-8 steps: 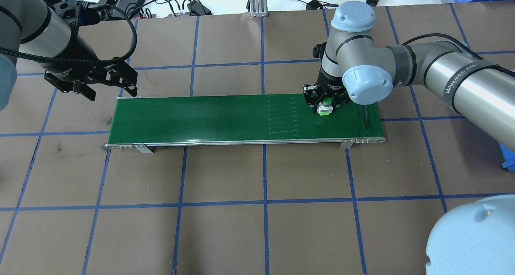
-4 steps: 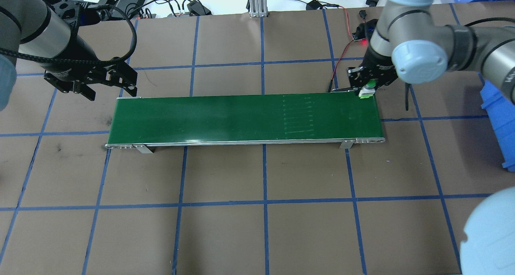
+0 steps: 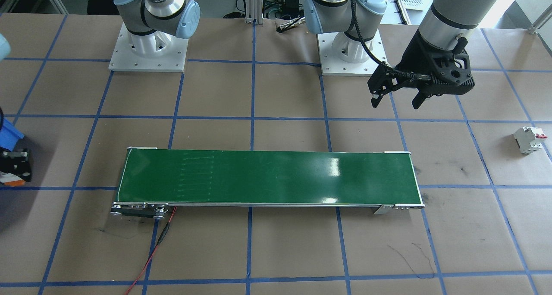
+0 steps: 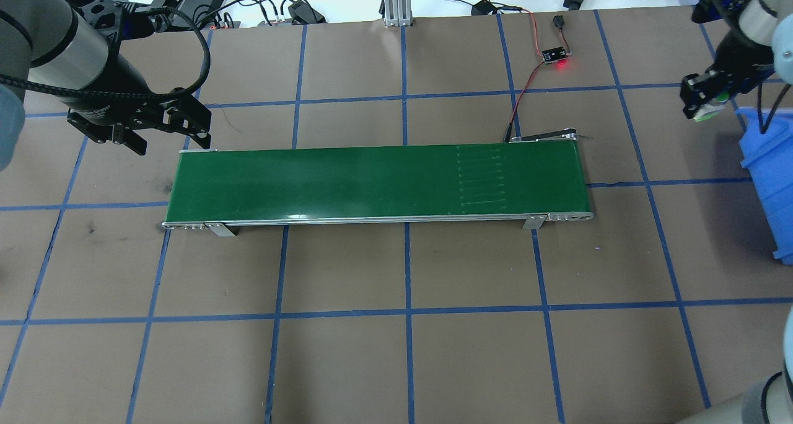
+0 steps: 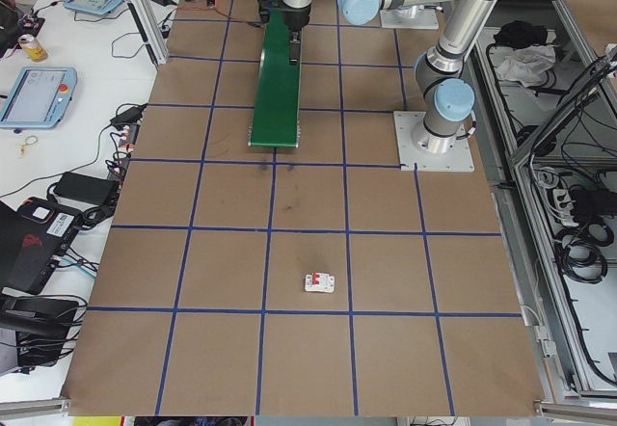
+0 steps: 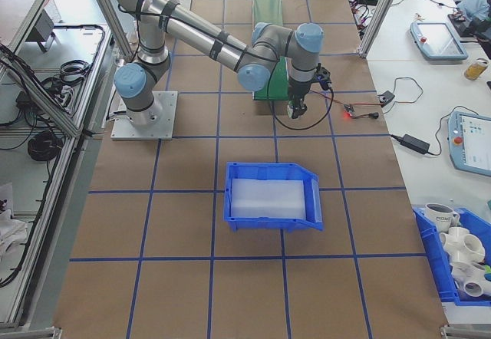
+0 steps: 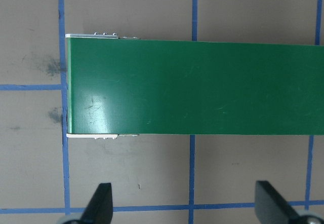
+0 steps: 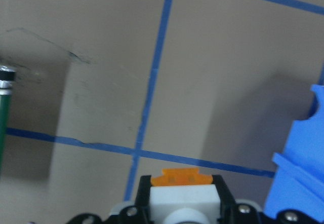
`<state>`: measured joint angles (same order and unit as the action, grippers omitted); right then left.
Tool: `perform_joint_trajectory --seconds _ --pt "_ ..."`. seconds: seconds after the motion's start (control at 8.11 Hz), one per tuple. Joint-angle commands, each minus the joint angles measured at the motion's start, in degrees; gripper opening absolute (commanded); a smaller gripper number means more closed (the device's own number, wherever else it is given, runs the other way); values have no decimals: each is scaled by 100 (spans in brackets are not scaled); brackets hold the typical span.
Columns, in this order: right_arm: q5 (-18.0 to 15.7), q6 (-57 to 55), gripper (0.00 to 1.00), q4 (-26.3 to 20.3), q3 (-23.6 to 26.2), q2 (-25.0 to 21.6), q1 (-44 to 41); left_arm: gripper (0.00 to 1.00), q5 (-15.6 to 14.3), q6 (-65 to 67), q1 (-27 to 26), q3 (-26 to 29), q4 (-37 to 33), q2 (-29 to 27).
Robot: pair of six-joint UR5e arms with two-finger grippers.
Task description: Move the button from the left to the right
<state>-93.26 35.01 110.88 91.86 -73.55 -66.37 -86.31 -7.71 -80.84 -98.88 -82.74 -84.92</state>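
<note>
While the left gripper (image 4: 162, 140) hangs with its fingers (image 7: 99, 203) spread wide beside the left end of the green belt (image 4: 372, 179), the right gripper (image 4: 703, 101) carries the button (image 4: 708, 110) pinched between its fingers above the brown table (image 4: 403, 349), off the belt's right end and just short of the blue bin (image 4: 771, 182). In the right wrist view the button (image 8: 183, 196) sits squarely in the grip, white body up against the camera and orange base pointing out, with blue tape lines below and the bin's edge (image 8: 298, 168) at the right. The left wrist view shows only bare table between the two parted fingertips, with the end of the belt beyond them. From the front, the left gripper (image 3: 396, 98) hovers behind the belt's end, and a white breaker (image 3: 528, 139) with a red lever lies alone on the table well out to that side. A small board (image 4: 553, 55) with a red light glowing sits behind the belt, joined to its right end by a red and black wire (image 4: 523, 89).
</note>
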Motion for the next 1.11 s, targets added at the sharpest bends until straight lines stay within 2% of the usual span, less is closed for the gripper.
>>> perform_joint_trajectory --seconds 0.0,0.37,0.62,0.86,0.99 --pt "-455 1740 0 117 -387 86 859 100 0 -2 6 -9 -5 10" --pt "-211 2790 0 792 -423 611 2204 100 0 -2 -2 0 13 10" --pt "167 3090 0 1047 -380 1279 2601 100 0 7 7 -9 4 10" --pt "168 3022 0 1338 -222 1571 2656 100 -9 -2 -2 0 13 19" --pt "159 2829 0 1400 -117 1563 2656 100 -9 -2 -2 0 4 19"
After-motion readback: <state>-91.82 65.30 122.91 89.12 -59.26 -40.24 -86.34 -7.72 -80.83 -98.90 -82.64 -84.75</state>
